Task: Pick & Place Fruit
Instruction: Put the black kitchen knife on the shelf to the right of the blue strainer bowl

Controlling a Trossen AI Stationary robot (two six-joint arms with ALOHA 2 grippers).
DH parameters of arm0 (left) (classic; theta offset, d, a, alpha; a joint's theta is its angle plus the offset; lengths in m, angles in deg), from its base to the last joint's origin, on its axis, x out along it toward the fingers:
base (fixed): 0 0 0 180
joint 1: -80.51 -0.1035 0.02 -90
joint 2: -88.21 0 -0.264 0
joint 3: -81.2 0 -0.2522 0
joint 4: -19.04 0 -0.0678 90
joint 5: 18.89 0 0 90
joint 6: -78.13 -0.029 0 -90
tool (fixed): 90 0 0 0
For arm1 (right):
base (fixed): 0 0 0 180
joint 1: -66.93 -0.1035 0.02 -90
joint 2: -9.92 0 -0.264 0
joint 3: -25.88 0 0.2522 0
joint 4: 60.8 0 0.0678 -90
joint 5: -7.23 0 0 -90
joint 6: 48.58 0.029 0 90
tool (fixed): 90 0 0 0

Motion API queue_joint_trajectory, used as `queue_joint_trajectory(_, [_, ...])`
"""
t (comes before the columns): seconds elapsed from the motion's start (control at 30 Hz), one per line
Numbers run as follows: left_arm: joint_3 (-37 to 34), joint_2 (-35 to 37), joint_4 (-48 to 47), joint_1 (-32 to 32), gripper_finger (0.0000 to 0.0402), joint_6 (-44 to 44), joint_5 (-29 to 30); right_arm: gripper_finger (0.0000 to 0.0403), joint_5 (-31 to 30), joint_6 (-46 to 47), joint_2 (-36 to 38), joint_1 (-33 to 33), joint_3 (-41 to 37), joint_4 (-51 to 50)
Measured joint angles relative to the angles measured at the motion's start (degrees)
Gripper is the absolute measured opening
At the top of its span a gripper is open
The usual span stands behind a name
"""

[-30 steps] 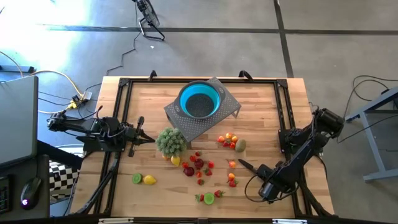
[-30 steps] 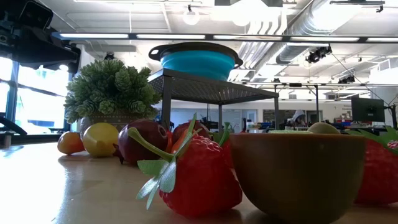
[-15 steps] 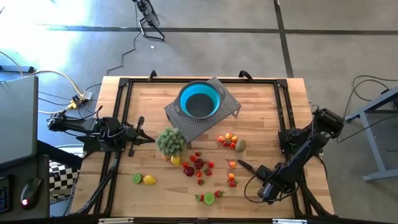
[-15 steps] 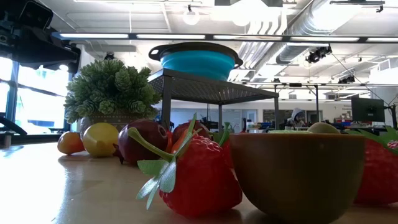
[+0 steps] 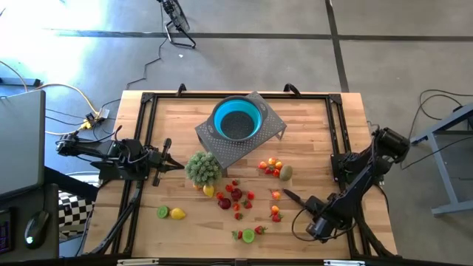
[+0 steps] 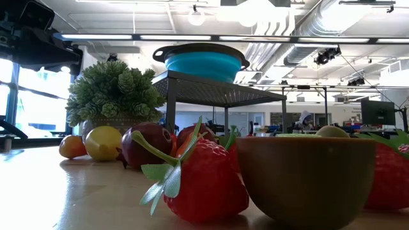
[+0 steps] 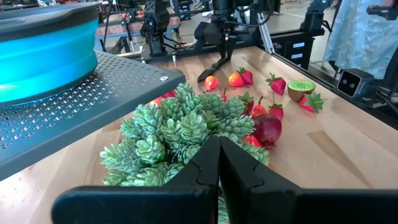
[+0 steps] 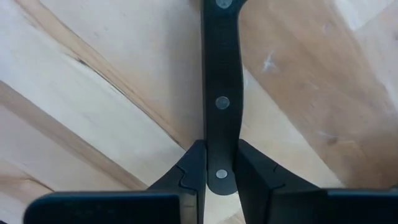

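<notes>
Right pincer (image 8: 217, 163) closed on the black knife handle (image 8: 220, 87), low over the table (image 5: 310, 118) near its front right edge. Fruit (image 5: 236, 196) lies scattered mid-table, in front of the blue bowl (image 5: 237, 118) on its rack and well apart from that pincer. Left pincer (image 7: 219, 163) shut, empty, parked just left of the plant (image 7: 186, 127). To do it well: keep the handle square in the jaws & lift straight, blade clear of the fruit. Vs 1 s ago: right jaws have closed in; arms, fruit unmoved.

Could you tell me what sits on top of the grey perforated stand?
The blue bowl rests on the perforated stand. Its inside looks empty from above; the table beneath the stand is hidden.
</notes>
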Motion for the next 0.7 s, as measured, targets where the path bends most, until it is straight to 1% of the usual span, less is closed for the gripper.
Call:
queue_joint_trajectory(0.27, [0.01, -0.01, -0.01, -0.01, 0.0001, 0.00, -0.02, 0.0053, -5.88, 1.22, 8.18, 0.02, 0.19, -0.29])
queue_joint_trajectory(0.47, [0.01, -0.01, 0.00, 0.01, 0.0001, 0.00, -0.02, 0.0053, -14.32, 1.04, 13.94, 0.07, 0.22, -0.49])
queue_joint_trajectory(0.63, [0.00, -0.01, -0.02, -0.01, 0.0001, -0.02, -0.02, 0.0053, -22.82, 1.01, 17.42, 0.37, 0.24, -0.71])
queue_joint_trajectory(0.7, [0.01, -0.01, -0.01, -0.01, 0.0001, -0.02, -0.01, 0.0053, -24.74, 1.07, 18.36, 1.42, 0.24, -0.71])
